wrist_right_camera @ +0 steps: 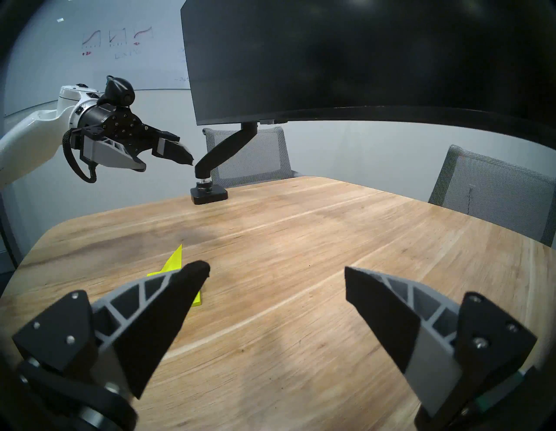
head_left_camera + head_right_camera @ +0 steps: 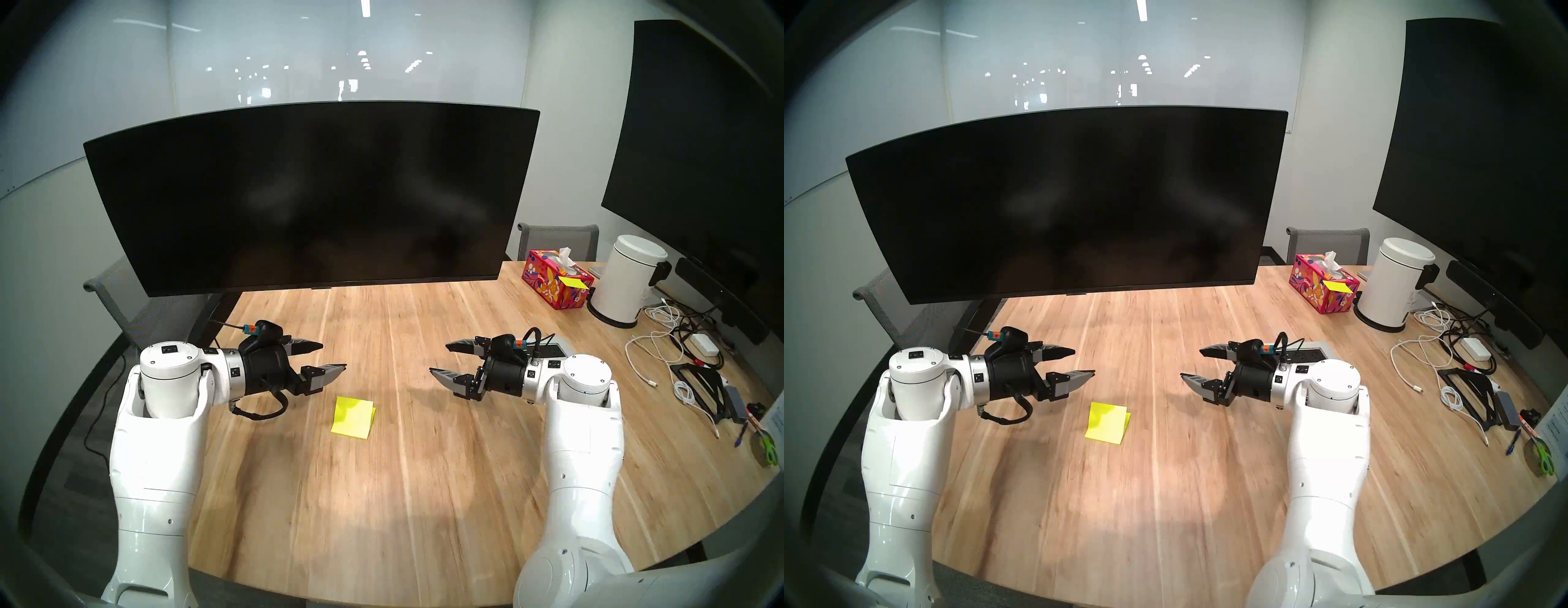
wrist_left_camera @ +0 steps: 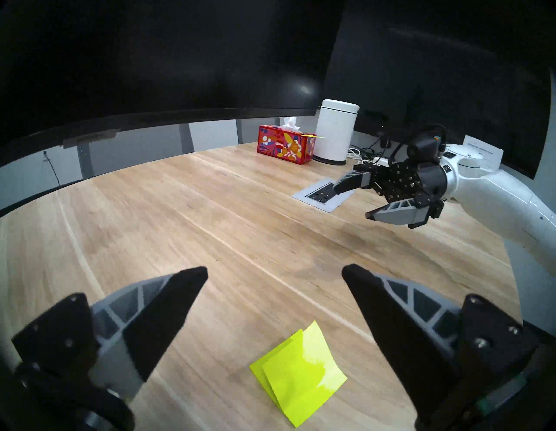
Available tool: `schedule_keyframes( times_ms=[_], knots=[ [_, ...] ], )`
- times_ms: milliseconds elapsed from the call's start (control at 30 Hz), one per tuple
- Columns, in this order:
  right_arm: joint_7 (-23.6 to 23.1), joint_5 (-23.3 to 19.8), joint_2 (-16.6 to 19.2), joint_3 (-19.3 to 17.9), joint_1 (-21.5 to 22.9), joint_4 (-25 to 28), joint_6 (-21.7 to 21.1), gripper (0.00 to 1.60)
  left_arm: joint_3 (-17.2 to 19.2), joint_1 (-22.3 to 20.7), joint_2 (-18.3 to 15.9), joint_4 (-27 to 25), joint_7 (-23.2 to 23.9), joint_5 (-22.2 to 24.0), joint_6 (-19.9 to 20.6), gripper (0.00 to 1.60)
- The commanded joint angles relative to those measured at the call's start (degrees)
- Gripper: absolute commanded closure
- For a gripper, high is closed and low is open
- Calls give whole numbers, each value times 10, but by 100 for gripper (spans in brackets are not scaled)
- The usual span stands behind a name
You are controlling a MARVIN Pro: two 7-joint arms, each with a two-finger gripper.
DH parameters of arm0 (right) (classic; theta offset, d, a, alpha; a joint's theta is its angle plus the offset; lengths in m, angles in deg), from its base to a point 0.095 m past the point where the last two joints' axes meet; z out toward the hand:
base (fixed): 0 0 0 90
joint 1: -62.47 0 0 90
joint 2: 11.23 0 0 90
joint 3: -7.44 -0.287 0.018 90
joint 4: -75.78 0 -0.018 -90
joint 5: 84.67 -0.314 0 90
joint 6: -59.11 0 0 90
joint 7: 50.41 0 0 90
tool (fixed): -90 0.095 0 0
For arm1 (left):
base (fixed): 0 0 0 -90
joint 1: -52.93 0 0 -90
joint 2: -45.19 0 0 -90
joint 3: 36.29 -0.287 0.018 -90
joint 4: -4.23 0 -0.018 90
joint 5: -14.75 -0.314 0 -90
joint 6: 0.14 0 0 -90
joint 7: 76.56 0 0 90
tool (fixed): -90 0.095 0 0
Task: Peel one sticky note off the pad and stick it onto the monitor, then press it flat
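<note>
Head views: pad (image 2: 352,417) flat on counter (image 2: 424,488), top sheet lifted along its right edge, at 6 o'clock below monitor (image 2: 314,195). Left gripper (image 2: 326,358) at pad's 10 o'clock, right gripper (image 2: 441,361) at 2 o'clock; both jaws spread, empty.

Left wrist: pad (image 3: 298,376) between the fingers, untouched.

Right wrist: pad (image 1: 174,265) partly hidden behind one finger.

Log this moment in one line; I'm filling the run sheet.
left tool: open, empty | right tool: open, empty | pad: on table, top sheet lifted | monitor: bare
</note>
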Motion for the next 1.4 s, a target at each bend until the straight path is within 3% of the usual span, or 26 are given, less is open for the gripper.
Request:
schedule_keyframes(
  times_ms=[0,533,1367],
  knots=[
    [1,-4,0,-1,6,8,1,0,2,0,-10,8,18,9,-29,0],
    [1,-4,0,-1,6,8,1,0,-19,7,-18,64,27,-10,-112,0],
    [1,-4,0,-1,6,8,1,0,-32,20,-20,78,31,-28,-111,0]
  ],
)
